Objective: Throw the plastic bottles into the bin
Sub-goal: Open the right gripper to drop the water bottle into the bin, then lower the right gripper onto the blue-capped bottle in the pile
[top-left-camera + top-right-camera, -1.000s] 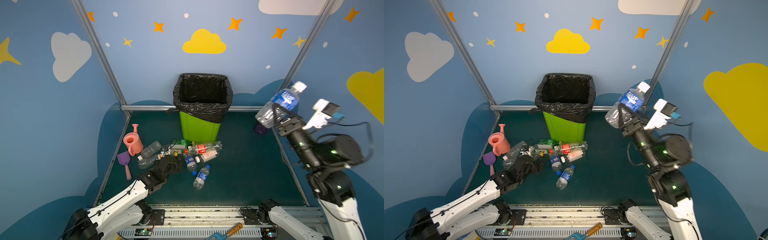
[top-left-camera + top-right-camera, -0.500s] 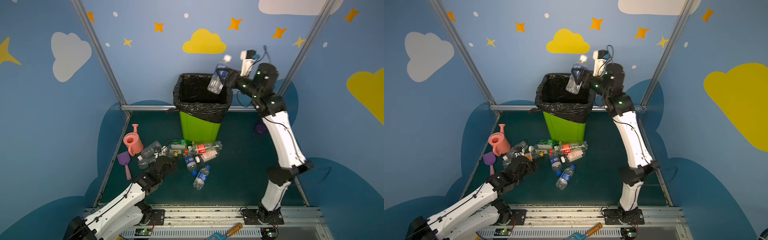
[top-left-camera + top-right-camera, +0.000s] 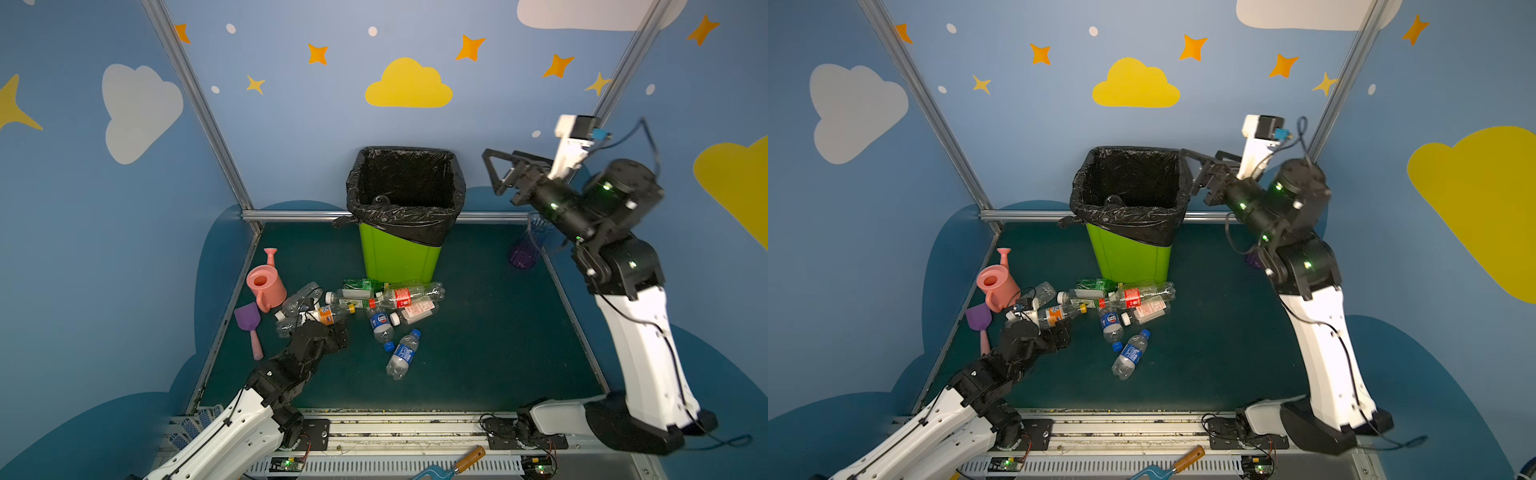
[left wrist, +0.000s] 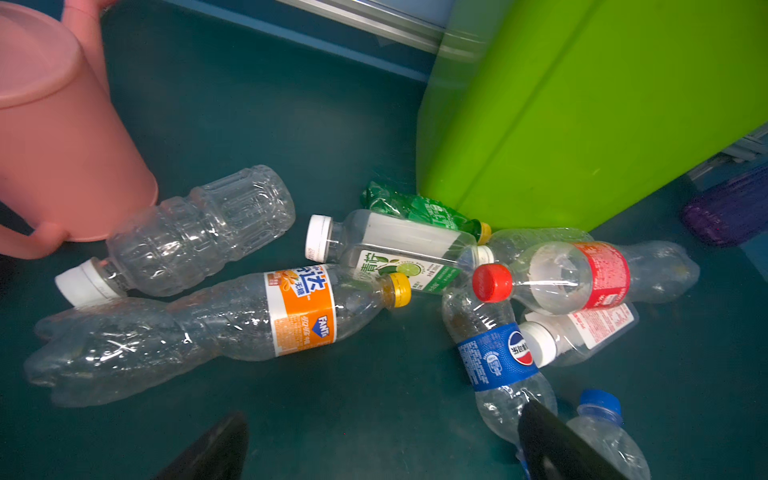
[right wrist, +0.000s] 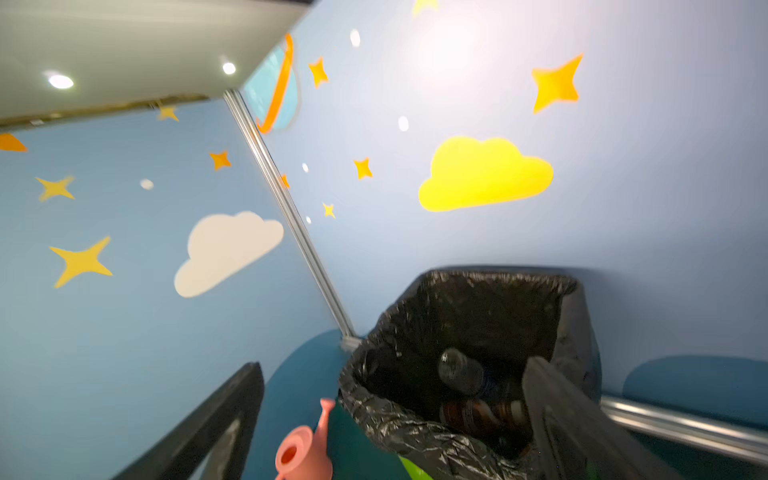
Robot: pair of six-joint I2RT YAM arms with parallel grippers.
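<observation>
Both top views, right claw point(image 3: 505, 172) released (bottle gone), drawn back from bin point(image 3: 395, 257), left claw point(image 4: 380, 417) spread.

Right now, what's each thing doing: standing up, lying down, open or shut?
bin: upright, bag-lined, some bottles inside.
plastic bottles: lying down, heaped on the floor by the bin.
pink watering can: upright.
purple scoop: lying flat.
purple vase: upright, partly hidden.
left tool: open, empty, low over the bottles.
right tool: open, empty, raised beside the bin.
</observation>
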